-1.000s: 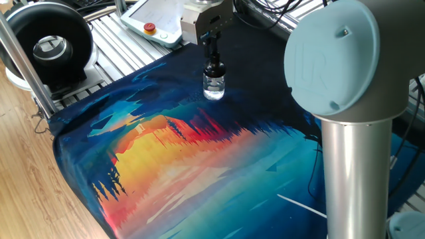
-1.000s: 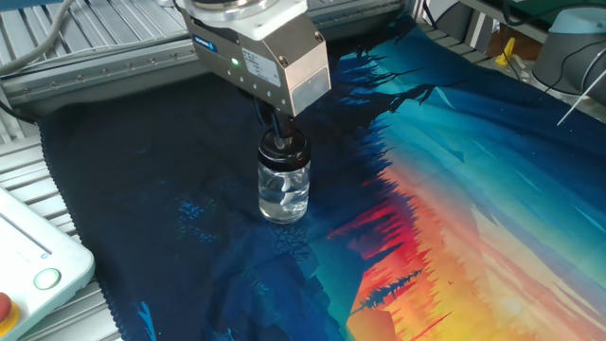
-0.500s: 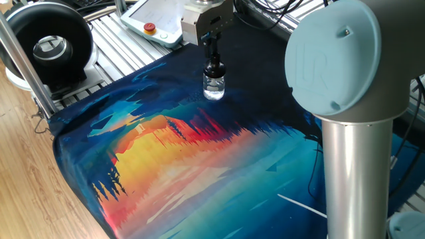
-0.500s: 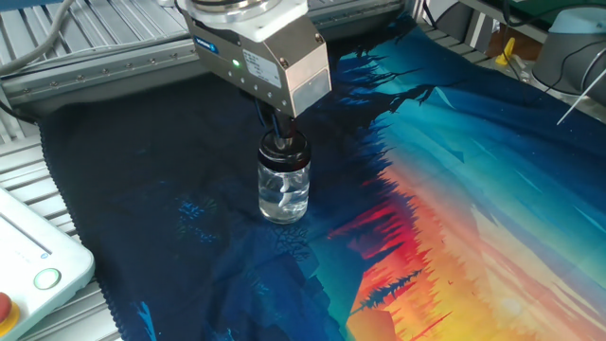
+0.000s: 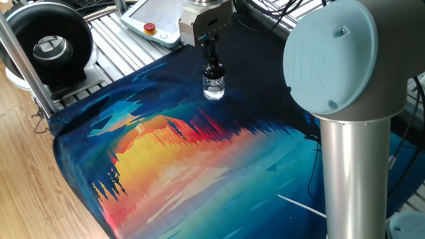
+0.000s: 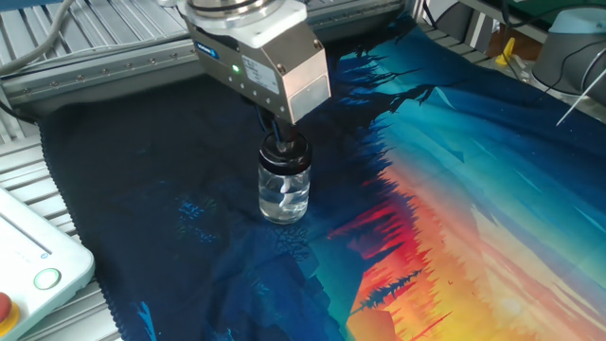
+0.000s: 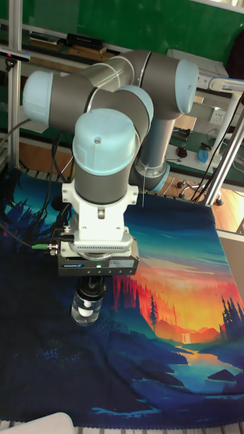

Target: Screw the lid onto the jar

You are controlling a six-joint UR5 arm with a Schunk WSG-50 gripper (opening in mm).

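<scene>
A wood floor [image 5: 26,192] borders the table's sunset-print cloth [image 5: 199,166]; a green wall [image 7: 122,20] stands behind.

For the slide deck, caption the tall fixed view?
UR5 gripper holds the black lid atop the upright glass jar on a sunset-print cloth.

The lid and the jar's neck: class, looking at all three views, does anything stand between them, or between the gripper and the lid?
Nothing visible does. The lid already sits on the neck of the jar, which stands upright on the printed cloth. The gripper reaches straight down onto the lid; its fingertips are hidden, so the grip is unclear.
</scene>
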